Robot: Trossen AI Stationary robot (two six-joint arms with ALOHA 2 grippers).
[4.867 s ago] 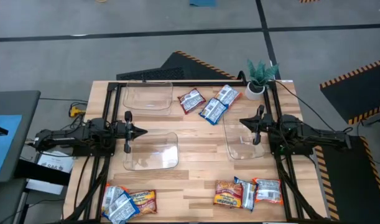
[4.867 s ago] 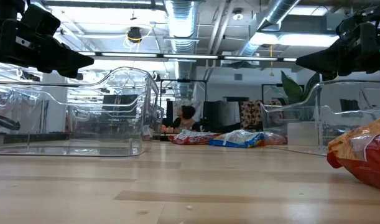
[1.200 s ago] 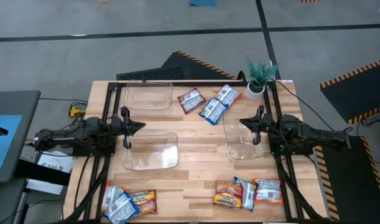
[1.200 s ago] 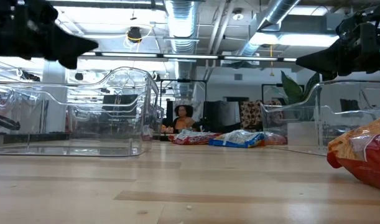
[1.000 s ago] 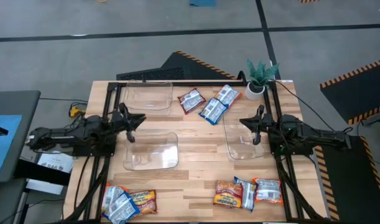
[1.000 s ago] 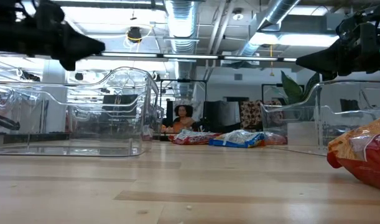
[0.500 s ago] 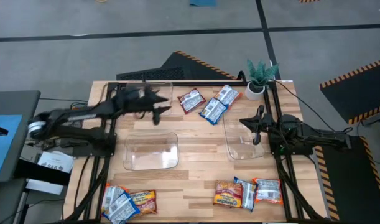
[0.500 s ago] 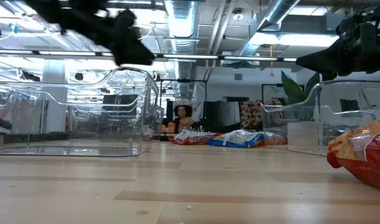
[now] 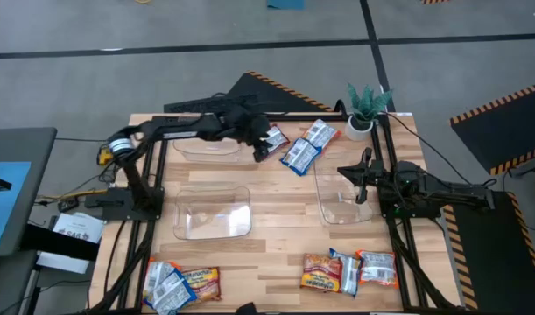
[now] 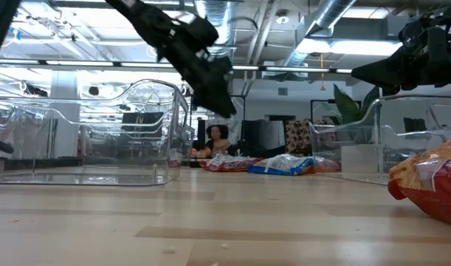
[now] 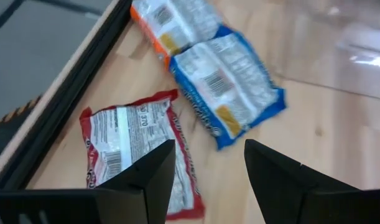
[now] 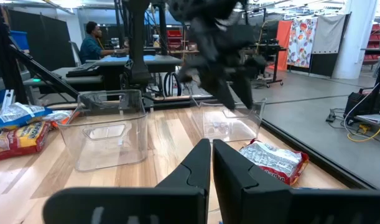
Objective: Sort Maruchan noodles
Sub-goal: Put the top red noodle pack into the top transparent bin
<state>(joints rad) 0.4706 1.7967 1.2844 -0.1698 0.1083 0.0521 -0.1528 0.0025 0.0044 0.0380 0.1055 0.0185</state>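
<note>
Three Maruchan noodle packets lie flat near the table's far edge: a red one (image 11: 134,149), a blue one (image 11: 230,81) and an orange-and-white one (image 11: 171,18). My left gripper (image 11: 208,171) hovers open just above the red packet (image 9: 269,140), tipped down toward it and touching nothing. In the high view it is the left gripper (image 9: 261,147), in the low view the left gripper (image 10: 218,100). My right gripper (image 9: 365,175) waits shut over the right clear bin (image 9: 341,199). More packets lie at the near left (image 9: 179,284) and near right (image 9: 350,269).
A clear bin (image 9: 207,136) stands at the far left under my left arm, and another clear bin (image 9: 213,213) nearer on the left. A potted plant (image 9: 365,109) is at the far right corner. A black frame rail (image 11: 65,93) runs along the far edge beside the red packet.
My left arm has swung from beside the near left bin up and toward the table's far edge and right, crossing over the far left bin. Its gripper now tips down over the red packet. The packets and my right arm have kept still.
</note>
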